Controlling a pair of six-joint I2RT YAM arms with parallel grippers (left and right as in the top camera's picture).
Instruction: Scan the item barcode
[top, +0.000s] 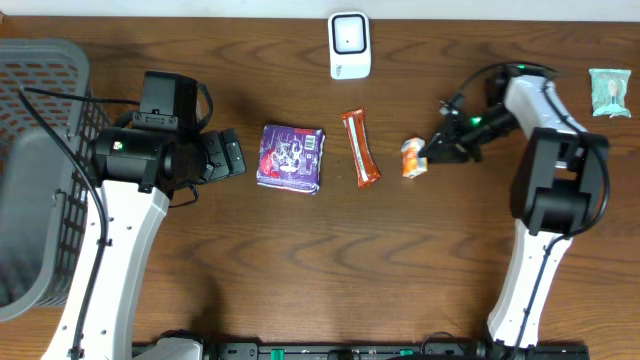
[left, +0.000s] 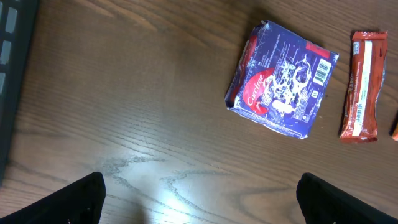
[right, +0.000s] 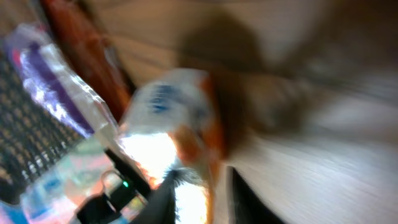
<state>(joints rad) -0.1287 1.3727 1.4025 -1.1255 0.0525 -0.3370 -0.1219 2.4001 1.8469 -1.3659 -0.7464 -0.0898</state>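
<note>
Blur is smearing the whole view. An orange-and-white packet (right: 177, 140) is filling the middle, held up off the wood table (right: 329, 155). Beyond it, at upper left, a red-brown bar (right: 84, 40) and a purple pack (right: 46, 78) are showing. Two dark fingers (right: 245, 196) are flanking the packet's near end at the bottom edge.

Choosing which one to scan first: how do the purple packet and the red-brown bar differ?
The purple packet is broad and squarish; the red-brown bar is long and narrow. The packet shows a barcode face up near one corner; on the bar I make out only a pale printed strip. Both lie flat on the table, apart.
</note>
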